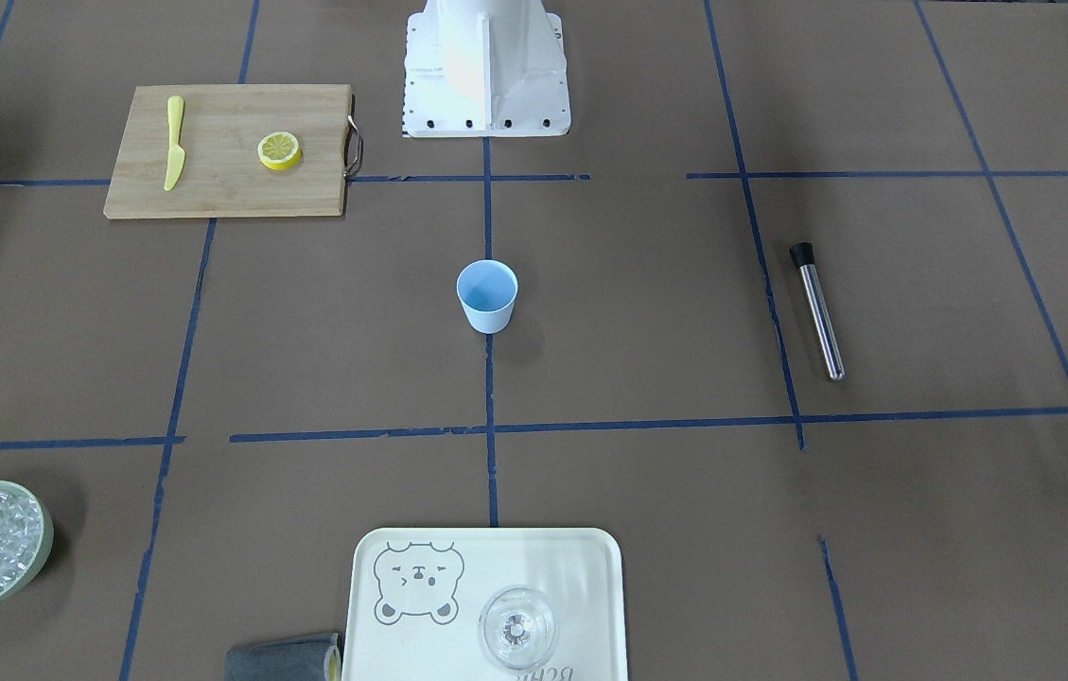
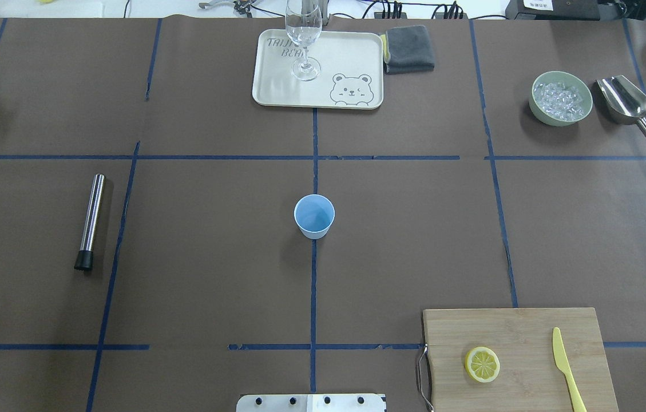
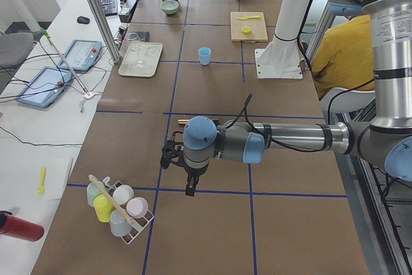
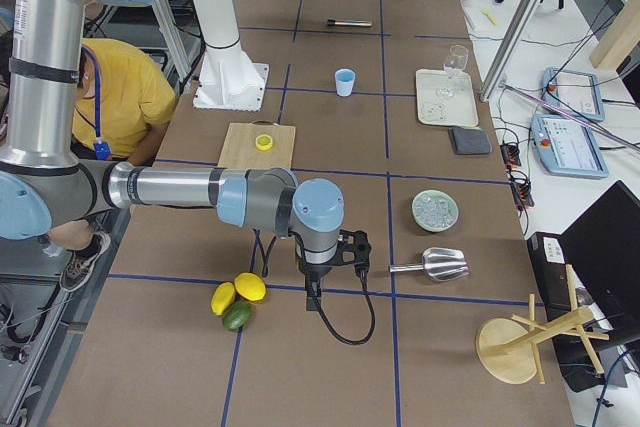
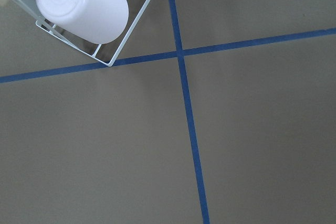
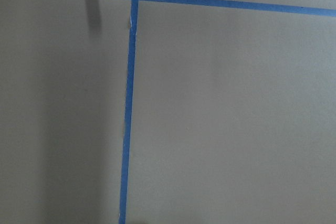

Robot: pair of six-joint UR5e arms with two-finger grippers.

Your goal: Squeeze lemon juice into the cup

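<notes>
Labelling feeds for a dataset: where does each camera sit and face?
Front-facing: opposite the robot, looking down; base on top.
Overhead: behind robot, forward-down; base edge.
Left: table end; left gripper near.
Right: other end; right gripper near.
Left wrist: straight down, wire rack; no body.
Right wrist: down, taped table; no body.
Shared: cup, lemon in all exteriors.

Overhead sits behind robot base [image 2: 311, 402], looks forward and down; front-facing sits across the table [image 1: 685, 331], faces robot, steep down. Both share cup [image 2: 314, 216], cutting board [image 2: 523, 337], tray [image 2: 277, 86], mirrored. Side cameras sit high at table ends, looking along it; near arm large: left arm [image 3: 277, 140], right arm [image 4: 190, 192]. Wrist cameras look down, very close on brown paper [image 5: 262, 129], blue tape [image 5: 189, 129].
</notes>
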